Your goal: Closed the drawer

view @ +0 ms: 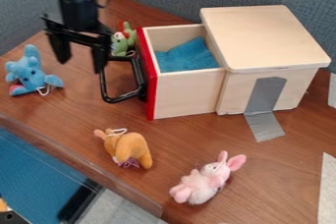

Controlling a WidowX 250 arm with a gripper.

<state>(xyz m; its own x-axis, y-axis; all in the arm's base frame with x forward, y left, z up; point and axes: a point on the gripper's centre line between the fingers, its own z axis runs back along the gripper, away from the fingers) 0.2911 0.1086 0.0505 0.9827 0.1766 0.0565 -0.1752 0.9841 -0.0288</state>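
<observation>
The black gripper [80,57] hangs at the upper left, left of the drawer, its two fingers spread apart with nothing between them. Its right finger is close to the upper left corner of the black handle [120,98]; whether they touch I cannot tell. The wooden drawer [187,94] stands pulled out to the left of its box [263,36], with a red front panel [150,80] carrying the handle. A blue cloth [187,57] lies inside the drawer. The box's lid covers the drawer's right end.
A blue plush toy [29,73] lies left of the gripper, and a green one [122,41] behind the handle. Nearer the front are an orange plush [131,148] and a pink one [205,181]. Grey tape [265,105] runs from the box onto the table [197,137].
</observation>
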